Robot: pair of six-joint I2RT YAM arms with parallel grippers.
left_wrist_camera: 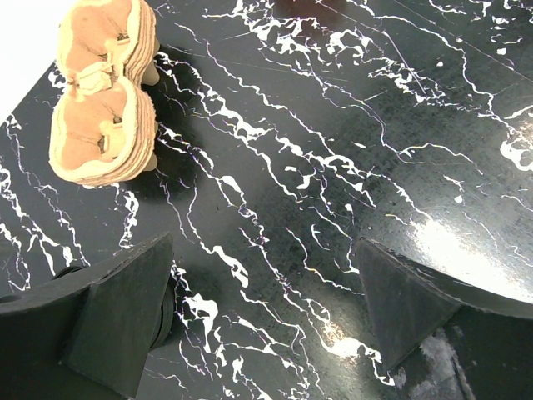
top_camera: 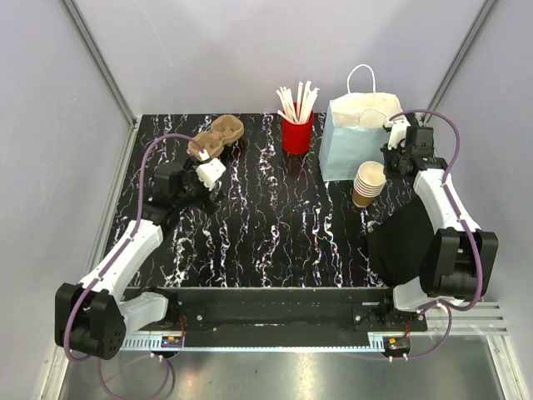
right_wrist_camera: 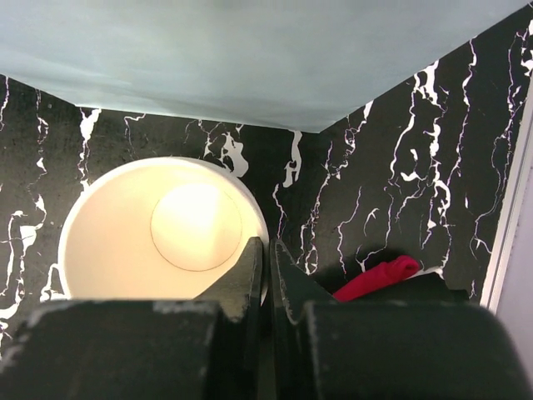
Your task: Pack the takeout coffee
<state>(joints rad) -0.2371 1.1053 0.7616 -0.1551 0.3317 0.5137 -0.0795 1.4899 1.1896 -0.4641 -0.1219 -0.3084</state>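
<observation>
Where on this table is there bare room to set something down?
Bare: the wide middle between the left gripper and the stack of cups, down to the near edge. Crowded: far right around the blue bag and red cup.

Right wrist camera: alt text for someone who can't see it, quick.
The right gripper has its fingers nearly together, apparently pinching the rim of an empty white-lined paper cup seen from above. A pale blue paper bag fills the top; black marbled table lies around.
</observation>
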